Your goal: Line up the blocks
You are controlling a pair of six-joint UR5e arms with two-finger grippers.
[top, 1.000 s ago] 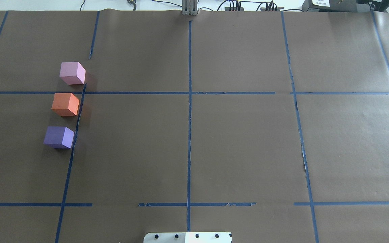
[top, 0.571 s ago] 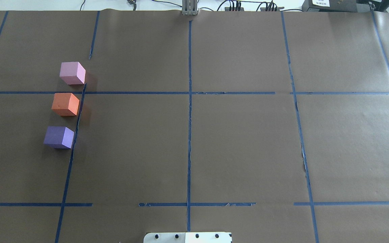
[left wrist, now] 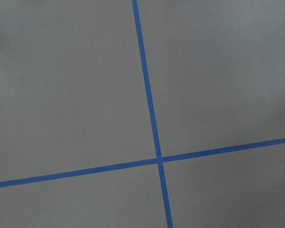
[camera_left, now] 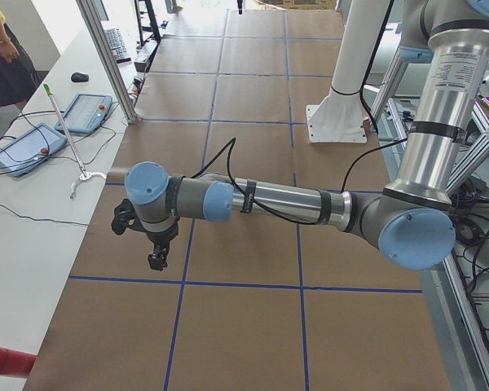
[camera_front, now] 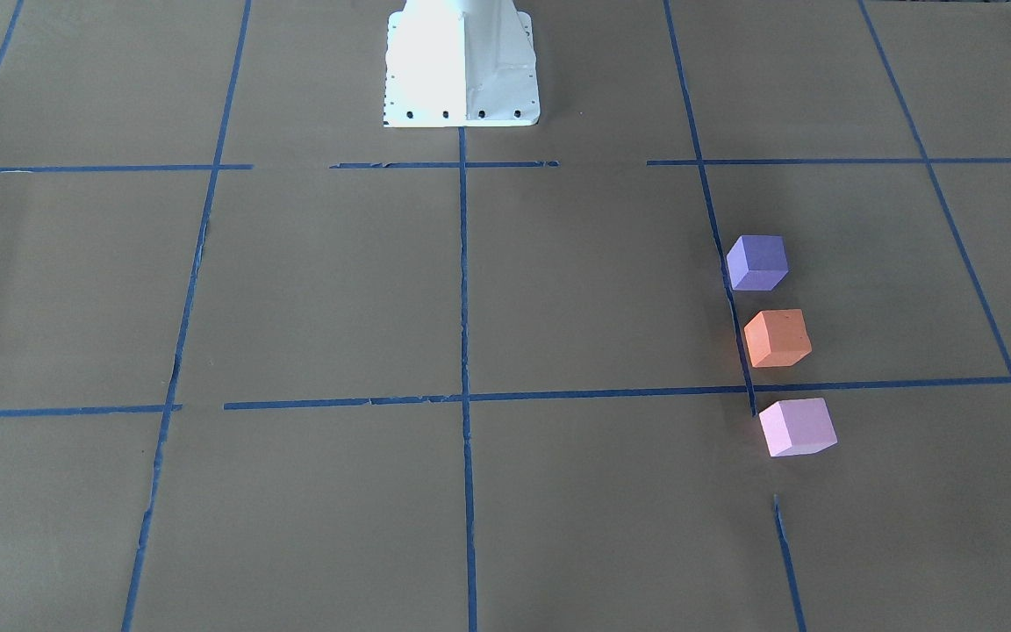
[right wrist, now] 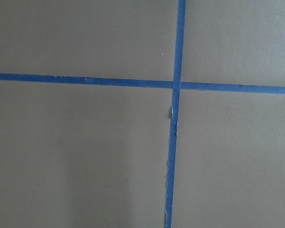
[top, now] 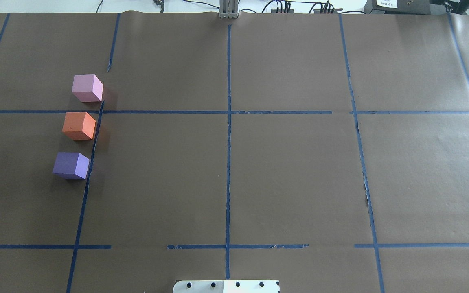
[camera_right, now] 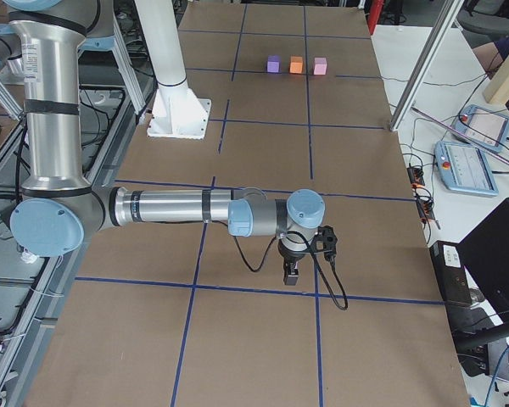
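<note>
Compared with the overhead view one second ago, where a dark item showed at the left edge, that edge now shows only worktop (top: 291,175); the three blocks have not moved.

Block positions:
- All three stand on the robot's left side of the worktop, in a single file running away from the robot base (camera_front: 462,61).
- The violet-purple block (top: 71,165) is nearest the base, the orange block (top: 79,125) is in the middle, and the pale pink block (top: 87,88) is farthest.
- The blocks are apart, with similar gaps between them.
- The file lies just beside a lengthwise blue tape line (top: 92,154), on its outer side, and follows its slight slant.
- A crosswise tape line passes between the orange and pink blocks.

Block appearance: matte cubes of equal size, each flat on one face.

Arm status:
- The left arm (camera_left: 277,204) and the right arm (camera_right: 170,208) each reach out low over the worktop, well apart from the blocks.
- Both sets of jaws point downward and appear only in the side views, so it cannot be told whether they are apart or together.
</note>
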